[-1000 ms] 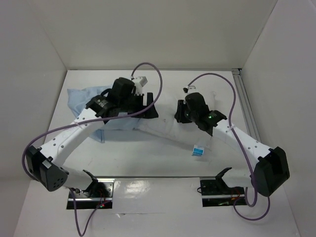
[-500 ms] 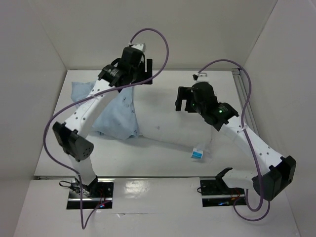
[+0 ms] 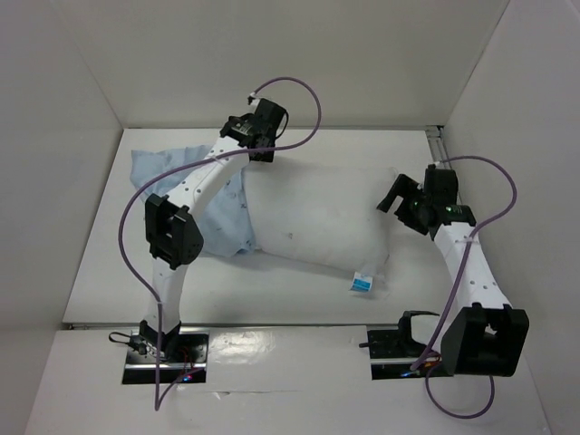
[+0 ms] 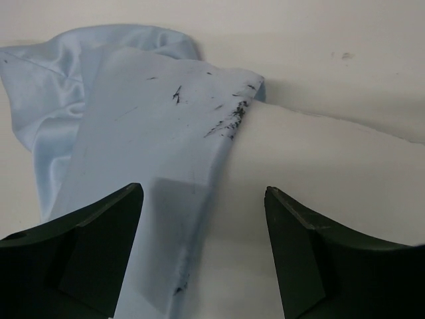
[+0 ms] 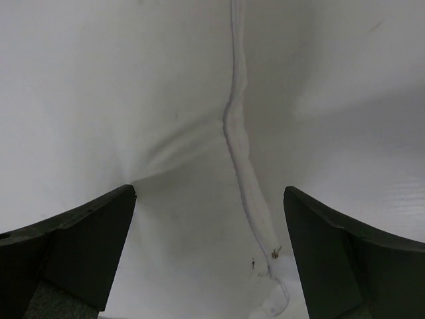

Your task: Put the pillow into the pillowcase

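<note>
The left tool (image 4: 202,256) hangs wide open and empty over the pillow's (image 4: 319,173) left end, where the pillowcase (image 4: 146,153) overlaps it. Only its fingertips show, cut off by the frame. The right tool (image 5: 209,256), equally spread and empty, hovers over the pillow's right-edge seam. From above, the left arm (image 3: 204,181) crosses the pillowcase, so how far in the pillow sits is unclear. Both lie on the worktop (image 3: 272,294).

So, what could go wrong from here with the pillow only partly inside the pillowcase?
The left pincer and the right pincer are both open and empty. If the right one pushes the pillow while the pillowcase lies loose, the cloth may simply slide along. The left one hangs over the case's rim, which lies flat on the pillow; closing there might pinch pillow and cloth together.
</note>
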